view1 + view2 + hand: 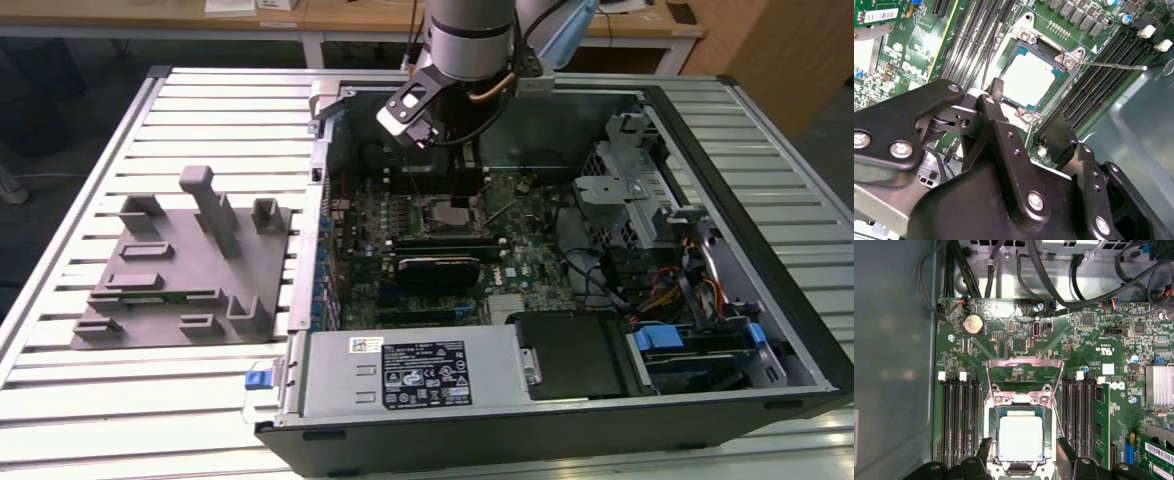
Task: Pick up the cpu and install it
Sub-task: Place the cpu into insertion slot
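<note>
The cpu (1020,438) is a pale silvery square lying flat inside the motherboard's socket (990,440), and both wrist views show it (1029,77). My gripper (1024,449) hangs just above it, open, with one dark finger (985,450) on each side of the chip and a gap between fingers and chip. The socket's metal load plate (1024,367) is swung up and back. A thin retaining lever (1114,64) sticks out beside the socket. In the exterior view the gripper (461,192) reaches down into the open computer case, over the socket (451,213).
Memory slots (956,420) flank the socket on both sides. Cables (1064,285) cross the board's far edge. A grey fixture plate (174,270) with upright posts lies on the slatted table at the exterior view's left. The power supply (400,365) and drive bays (694,340) fill the case.
</note>
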{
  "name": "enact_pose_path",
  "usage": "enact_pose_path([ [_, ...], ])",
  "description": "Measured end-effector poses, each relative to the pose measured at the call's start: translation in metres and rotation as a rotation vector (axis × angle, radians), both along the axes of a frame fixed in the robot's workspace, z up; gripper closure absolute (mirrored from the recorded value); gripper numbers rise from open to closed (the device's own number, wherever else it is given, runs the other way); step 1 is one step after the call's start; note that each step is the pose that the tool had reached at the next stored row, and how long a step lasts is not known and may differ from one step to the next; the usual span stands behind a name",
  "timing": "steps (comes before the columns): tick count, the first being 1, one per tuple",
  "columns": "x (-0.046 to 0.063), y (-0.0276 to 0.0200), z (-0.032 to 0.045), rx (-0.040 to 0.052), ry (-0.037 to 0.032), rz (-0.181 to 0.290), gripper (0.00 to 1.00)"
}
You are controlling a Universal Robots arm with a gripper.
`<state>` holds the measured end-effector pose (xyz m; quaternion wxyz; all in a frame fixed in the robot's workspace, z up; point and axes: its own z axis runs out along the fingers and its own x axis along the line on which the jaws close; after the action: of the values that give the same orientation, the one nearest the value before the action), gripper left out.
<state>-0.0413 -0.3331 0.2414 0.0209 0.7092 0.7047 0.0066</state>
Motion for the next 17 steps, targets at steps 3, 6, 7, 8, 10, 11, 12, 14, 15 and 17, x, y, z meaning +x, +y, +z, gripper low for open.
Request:
enact_pose_path([
  [3, 0.0, 0.0, 0.0001, -0.0002, 0.0001, 0.0, 0.4],
  [6, 0.0, 0.0, 0.0002, -0.0002, 0.0001, 0.0, 0.53],
  [7, 0.0, 0.0, 0.0002, -0.0002, 0.0001, 0.0, 0.58],
  [8, 0.0, 0.0, 0.0002, -0.0002, 0.0001, 0.0, 0.64],
  [10, 0.0, 0.0, 0.0002, -0.0003, 0.0001, 0.0, 0.7],
  [11, 0.0, 0.0, 0.0002, -0.0002, 0.0001, 0.0, 0.76],
  [12, 0.0, 0.0, 0.0002, -0.0002, 0.0001, 0.0, 0.76],
  [14, 0.0, 0.0, 0.0003, -0.0002, 0.0001, 0.0, 0.88],
  [15, 0.0, 0.0, 0.0003, -0.0002, 0.0001, 0.0, 0.88],
  [17, 0.0, 0.0, 0.0003, -0.0002, 0.0001, 0.0, 0.89],
])
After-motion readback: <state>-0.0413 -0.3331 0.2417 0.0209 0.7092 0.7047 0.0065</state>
